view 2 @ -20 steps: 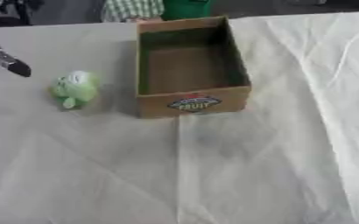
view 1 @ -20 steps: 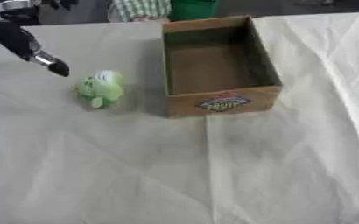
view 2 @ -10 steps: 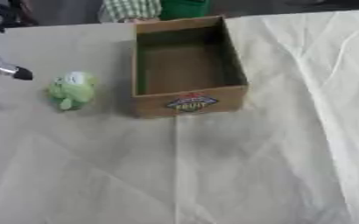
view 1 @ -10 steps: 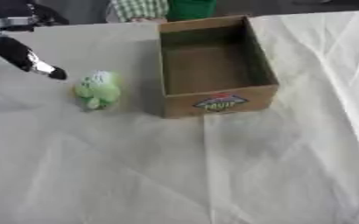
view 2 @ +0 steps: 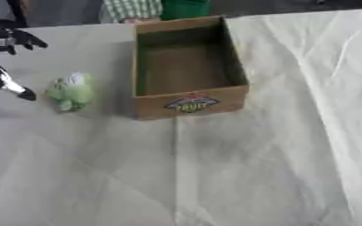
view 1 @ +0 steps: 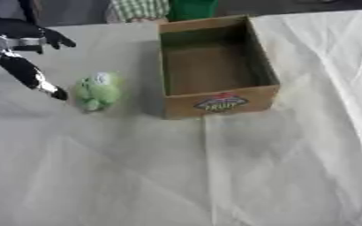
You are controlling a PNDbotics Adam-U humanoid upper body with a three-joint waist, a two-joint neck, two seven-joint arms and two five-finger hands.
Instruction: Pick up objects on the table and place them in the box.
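A green plush toy [view 1: 97, 91] lies on the white tablecloth [view 1: 215, 176], just left of an open cardboard box [view 1: 215, 66] and apart from it by a narrow strip of cloth. The box stands upright with its short labelled wall facing the camera; a blue and white fruit label with a red top sits on that wall. Nothing shows inside the box but its brown floor. Its far rim lies close to the table's back edge, where a green container [view 1: 190, 8] and a person's checked sleeve [view 1: 137, 8] show beyond the cloth.

The left hand [view 1: 26, 70] comes in from the upper left edge. Its fingers are spread and released, gripping nothing; one long finger [view 1: 37, 81] points down and to the right, its tip near the toy's left side but not touching it. Other fingers stick out to the right above it.

The cloth in front of the box and toy is bare, broad and creased, with a long fold line [view 1: 209, 172] running from the box's front toward the near edge. The cloth right of the box is likewise open.
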